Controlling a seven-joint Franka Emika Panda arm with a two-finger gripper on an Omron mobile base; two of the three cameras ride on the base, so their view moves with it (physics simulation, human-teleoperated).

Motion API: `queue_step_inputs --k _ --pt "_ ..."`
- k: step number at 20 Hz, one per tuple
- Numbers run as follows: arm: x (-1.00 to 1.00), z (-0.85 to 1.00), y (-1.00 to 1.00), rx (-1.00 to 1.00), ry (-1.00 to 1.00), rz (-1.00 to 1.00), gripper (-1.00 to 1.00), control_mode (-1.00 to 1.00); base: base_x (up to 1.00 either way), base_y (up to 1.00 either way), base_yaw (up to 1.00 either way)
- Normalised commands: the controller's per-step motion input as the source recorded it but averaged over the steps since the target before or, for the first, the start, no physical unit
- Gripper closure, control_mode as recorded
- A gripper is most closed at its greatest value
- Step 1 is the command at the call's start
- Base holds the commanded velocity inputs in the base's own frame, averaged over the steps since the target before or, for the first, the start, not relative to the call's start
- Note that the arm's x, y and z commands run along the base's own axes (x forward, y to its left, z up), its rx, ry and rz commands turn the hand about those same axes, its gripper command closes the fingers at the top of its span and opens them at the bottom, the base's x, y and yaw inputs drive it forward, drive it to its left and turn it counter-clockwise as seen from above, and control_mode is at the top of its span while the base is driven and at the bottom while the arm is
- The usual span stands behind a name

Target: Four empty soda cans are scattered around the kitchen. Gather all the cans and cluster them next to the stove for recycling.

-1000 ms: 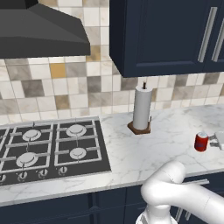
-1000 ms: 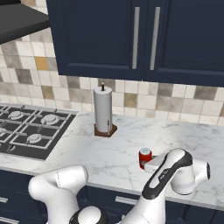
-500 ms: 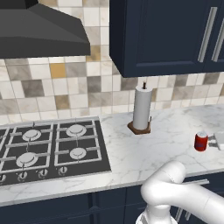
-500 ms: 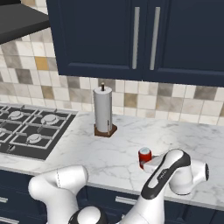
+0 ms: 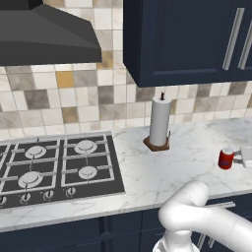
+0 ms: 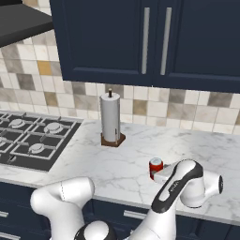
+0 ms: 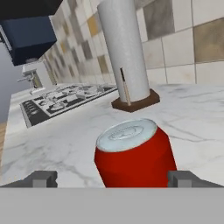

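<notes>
Upright, a red soda can (image 7: 133, 153) with silver top.

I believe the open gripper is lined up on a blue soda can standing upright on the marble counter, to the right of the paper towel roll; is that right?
Not quite: the soda can is red, not blue, as the hand view shows. The rest holds: the gripper is open with a fingertip on either side of the can, which stands upright on the marble counter, to the right of the paper towel roll.
</notes>
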Motion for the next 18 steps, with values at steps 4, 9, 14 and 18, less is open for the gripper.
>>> queue_step_inputs --k 4,9,14,18 --pt "0.06 -0.02 -0.06 0.0 -0.07 0.0 -1.0 -1.0 0.0 0.0 0.0" --pt "0.03 -0.07 -0.02 0.0 -0.07 0.0 -1.0 -1.0 0.0 0.0 0.0" --pt "0.04 -0.07 0.0 0.0 -0.06 0.0 -1.0 -1.0 0.0 0.0 0.0" --pt "0.06 -0.01 0.06 0.0 -0.03 0.0 -1.0 -1.0 0.0 0.0 0.0"
